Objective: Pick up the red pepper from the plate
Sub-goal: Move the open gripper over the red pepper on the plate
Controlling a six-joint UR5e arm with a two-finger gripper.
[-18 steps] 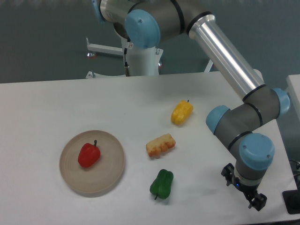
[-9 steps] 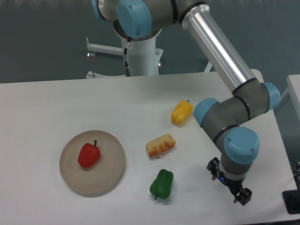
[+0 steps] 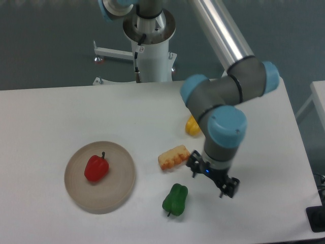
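green pepper (image 3: 175, 199), pastry (image 3: 173, 157) left of gripper (image 3: 212, 179)

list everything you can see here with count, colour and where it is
red pepper: 1, red, on the plate
plate: 1, beige-tan, left front of the table
green pepper: 1, green, front centre, right of the plate
yellow pepper: 1, yellow, mid table, partly behind the arm
ridged food piece: 1, orange-yellow, centre of the table
table: 1, white
arm: 1, grey, blue joints
gripper: 1, black, above the table right of the green pepper; jaws unclear

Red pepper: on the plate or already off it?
On it. The red pepper lies on the plate, left of centre, untouched.
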